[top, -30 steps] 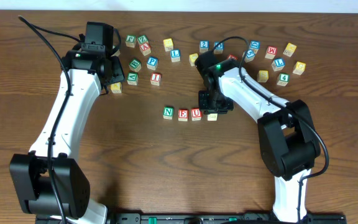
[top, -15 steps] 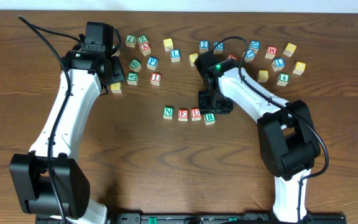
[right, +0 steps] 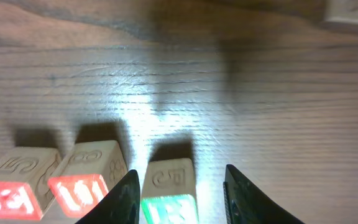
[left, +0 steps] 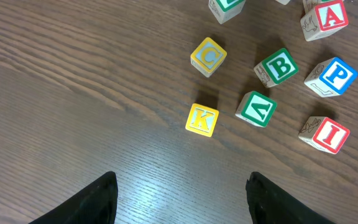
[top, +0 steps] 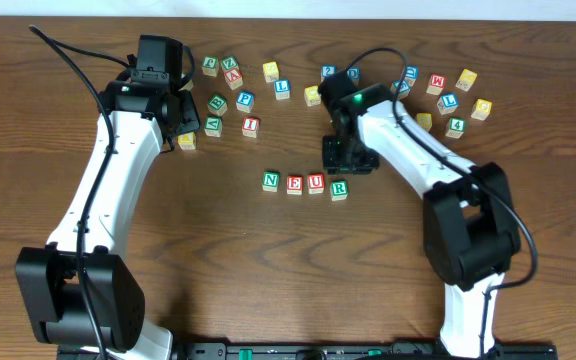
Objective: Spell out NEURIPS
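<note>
Since green R (top: 339,188) sits beside red U (top: 315,184), right end effector (top: 345,168) and left end effector (left: 179,196) both gape empty; red I (top: 251,126) needs fetching next.

Four wooden cubes were set in a row near the middle of the table, letters up. The green N cube (top: 271,180) was placed at the left end, followed by the red E cube (top: 294,184) and the red U cube (top: 315,183), all close together. The green R cube (top: 339,188) was set just right of the U, slightly nearer the near edge and a little turned. The red I cube (top: 251,126) and the blue P cube (top: 244,101) were left apart, toward the far edge, left of the row.
</note>
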Available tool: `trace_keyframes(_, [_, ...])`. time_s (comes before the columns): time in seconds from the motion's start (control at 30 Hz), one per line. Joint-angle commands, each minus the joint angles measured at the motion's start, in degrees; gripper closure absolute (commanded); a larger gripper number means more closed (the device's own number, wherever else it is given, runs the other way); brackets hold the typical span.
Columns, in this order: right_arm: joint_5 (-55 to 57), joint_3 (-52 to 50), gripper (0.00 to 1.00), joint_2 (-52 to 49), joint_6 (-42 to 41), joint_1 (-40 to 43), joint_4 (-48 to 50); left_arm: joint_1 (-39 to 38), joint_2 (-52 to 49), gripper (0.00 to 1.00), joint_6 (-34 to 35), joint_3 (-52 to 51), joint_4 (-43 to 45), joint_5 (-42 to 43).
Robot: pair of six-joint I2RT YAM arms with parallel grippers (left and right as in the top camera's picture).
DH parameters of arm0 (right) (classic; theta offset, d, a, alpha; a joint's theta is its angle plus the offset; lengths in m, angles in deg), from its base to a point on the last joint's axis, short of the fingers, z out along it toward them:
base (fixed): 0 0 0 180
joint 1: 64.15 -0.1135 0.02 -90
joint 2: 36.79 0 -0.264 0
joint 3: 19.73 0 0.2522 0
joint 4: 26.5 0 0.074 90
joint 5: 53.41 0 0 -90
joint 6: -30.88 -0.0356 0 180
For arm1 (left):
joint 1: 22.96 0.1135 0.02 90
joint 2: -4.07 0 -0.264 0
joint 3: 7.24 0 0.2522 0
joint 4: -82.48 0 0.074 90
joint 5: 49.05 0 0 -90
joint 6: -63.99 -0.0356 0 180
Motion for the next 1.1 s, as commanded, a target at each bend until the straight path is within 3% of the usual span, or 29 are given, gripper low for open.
trace_keyframes(0.0, [0.07, 1.81, 0.61, 5.18, 1.31, 0.42, -2.23, 0.24, -0.59, 0.35, 0.28, 0.55, -0.15, -1.18])
trace_keyframes(0.07, [0.04, 1.81, 0.64, 6.16, 1.29, 0.42, -4.52, 0.24, -0.59, 0.35, 0.28, 0.55, -0.13, -1.18])
trace_keyframes(0.27, [0.02, -0.35, 0.92, 6.21, 1.29, -0.83, -9.97, 0.24, -0.59, 0.35, 0.28, 0.55, -0.11, -1.16])
trace_keyframes(0.37, [0.07, -2.91, 0.98, 6.21, 1.27, -2.21, -9.29, 0.24, -0.59, 0.35, 0.28, 0.55, -0.11, -1.16])
trace_keyframes(1.07, [0.04, -15.54, 0.93, 6.21, 0.85, -4.11, 3.63, 0.24, -0.59, 0.35, 0.28, 0.55, -0.13, -1.16])
